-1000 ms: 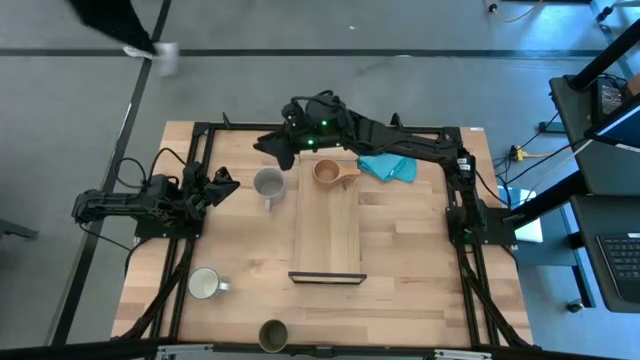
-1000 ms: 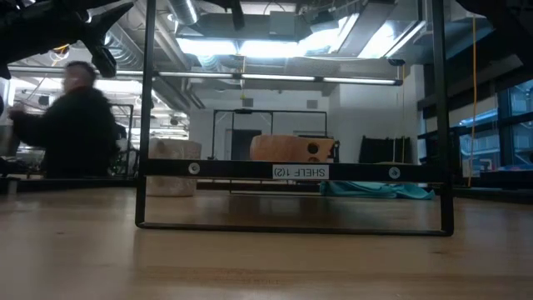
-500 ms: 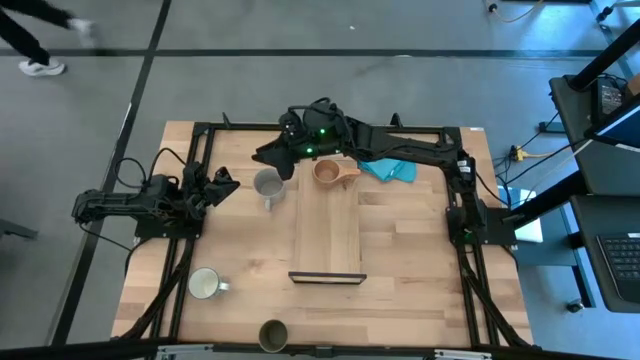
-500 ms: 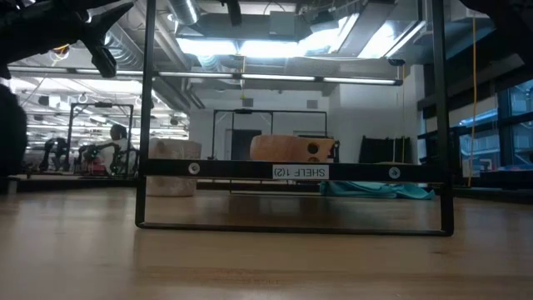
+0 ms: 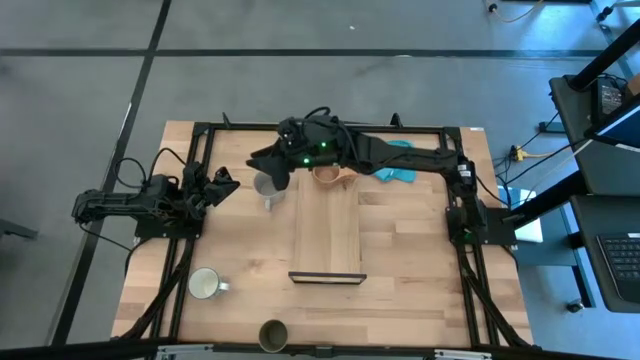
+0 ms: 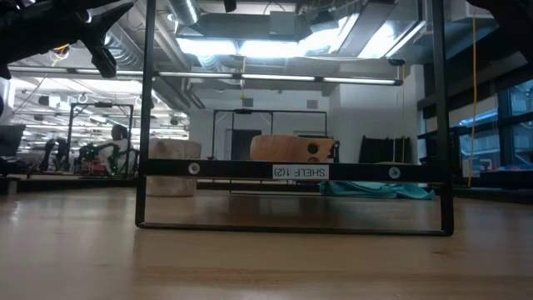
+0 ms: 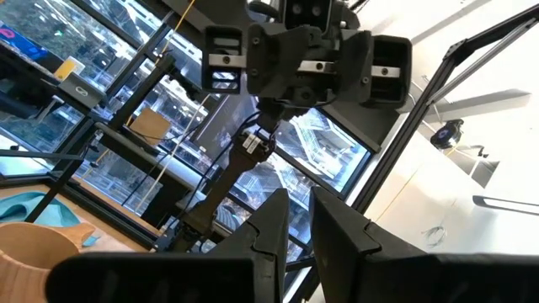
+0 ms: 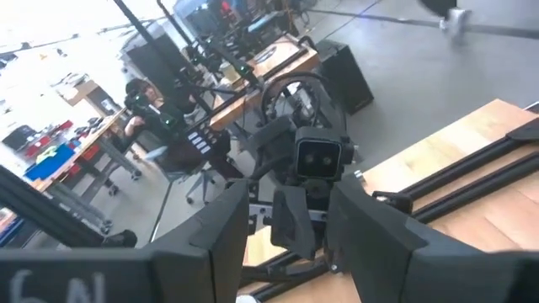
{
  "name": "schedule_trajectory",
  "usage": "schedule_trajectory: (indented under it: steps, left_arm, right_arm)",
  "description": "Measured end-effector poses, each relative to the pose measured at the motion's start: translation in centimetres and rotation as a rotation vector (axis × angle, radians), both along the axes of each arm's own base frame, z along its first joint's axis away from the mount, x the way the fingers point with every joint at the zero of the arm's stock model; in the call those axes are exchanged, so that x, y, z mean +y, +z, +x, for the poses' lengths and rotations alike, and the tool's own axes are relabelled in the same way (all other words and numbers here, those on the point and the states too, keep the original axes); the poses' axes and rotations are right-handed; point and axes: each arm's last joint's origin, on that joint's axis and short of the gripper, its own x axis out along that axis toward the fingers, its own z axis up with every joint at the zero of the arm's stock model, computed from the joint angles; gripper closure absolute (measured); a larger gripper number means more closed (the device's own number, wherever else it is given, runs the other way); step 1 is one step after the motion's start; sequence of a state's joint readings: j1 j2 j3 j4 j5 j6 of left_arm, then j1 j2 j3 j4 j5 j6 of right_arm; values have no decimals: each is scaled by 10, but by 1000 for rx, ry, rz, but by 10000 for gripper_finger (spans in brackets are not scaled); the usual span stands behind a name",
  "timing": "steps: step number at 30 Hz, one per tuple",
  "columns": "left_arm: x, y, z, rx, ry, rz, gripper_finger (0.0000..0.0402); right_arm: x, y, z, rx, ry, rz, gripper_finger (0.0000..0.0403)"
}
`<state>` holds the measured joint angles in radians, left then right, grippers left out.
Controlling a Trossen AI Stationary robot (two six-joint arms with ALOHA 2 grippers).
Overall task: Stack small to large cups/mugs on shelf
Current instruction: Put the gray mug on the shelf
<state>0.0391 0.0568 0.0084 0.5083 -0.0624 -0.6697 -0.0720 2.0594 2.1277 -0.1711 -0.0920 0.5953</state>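
We see the right gripper (image 5: 262,158) reaching across the far end of the table (image 5: 420,260), and it hovers over the grey mug (image 5: 267,186), which stands just below it on the table, beside the shelf's far end. In the right wrist view its two dark fingers (image 8: 215,240) stand apart with a clear gap between them, so this gripper is spread and holds nothing. Just to the gripper's side, under its arm, the tan wooden cup (image 5: 328,176) sits on the far end of the shelf (image 5: 327,230), its handle pointing toward the teal cloth (image 5: 405,170) that lies beyond it. The shelf runs away from the gripper toward the near side of the table, with its black bracket (image 5: 327,277) at the near end.

The pale mug (image 5: 204,284) stands well away from the right gripper, near the table's left front, and the dark olive cup (image 5: 273,334) stands at the near edge, farther off.

The left gripper (image 5: 222,184) waits at the left side of the table, near the grey mug; its fingers (image 7: 274,227) show only a narrow gap, holding nothing.
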Motion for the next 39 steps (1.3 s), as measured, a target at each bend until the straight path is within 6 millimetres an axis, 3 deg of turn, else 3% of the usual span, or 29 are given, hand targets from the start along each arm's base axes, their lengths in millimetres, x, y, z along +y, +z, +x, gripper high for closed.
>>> schedule_trajectory:
  steps: [20, 30, 33, 39]
  left_arm:
    - [0, 0, 0, 0, 0, 0, 357]
    - [0, 0, 0, 0, 0, 0, 357]
    - [0, 0, 0, 0, 0, 0, 357]
    - [0, 0, 0, 0, 0, 0, 357]
  right_arm:
    - [14, 19, 1, -200, 9, -40, 228]
    - [12, 20, 1, -202, -36, -32, 228]
    - [13, 20, 1, -208, -30, 65, 228]
    - [26, 21, 1, -216, 42, 50, 228]
